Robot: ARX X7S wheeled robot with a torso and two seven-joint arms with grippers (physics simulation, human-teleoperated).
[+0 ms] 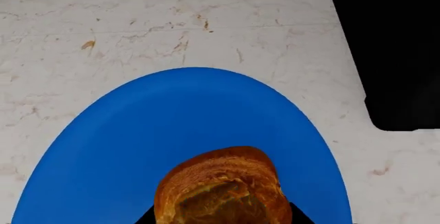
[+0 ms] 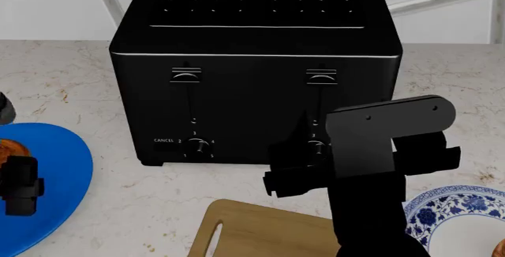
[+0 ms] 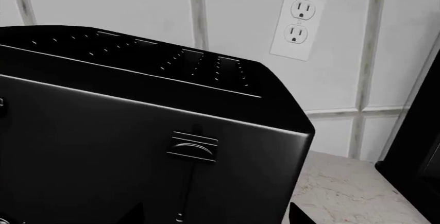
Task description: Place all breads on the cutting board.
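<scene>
Grasping one bread (image 1: pixel 223 188) above the blue plate (image 1: pixel 137 147), the left gripper (image 2: pixel 18 186) is clenched on it. The right gripper (image 2: pixel 296 168) faces the toaster (image 2: pixel 252 68); whether it is released, I cannot tell.

— What is the table (image 2: pixel 442 74) like?
— It is pale stone with little brown marks.
— What sits on it?
— A big black toaster (image 2: pixel 252 74) stands at the back. A blue plate (image 2: pixel 59 174) lies at the left edge. A wooden cutting board (image 2: pixel 268 230) lies in front of the toaster. A blue-and-white plate (image 2: pixel 453 207) lies on the right, near the board.
</scene>
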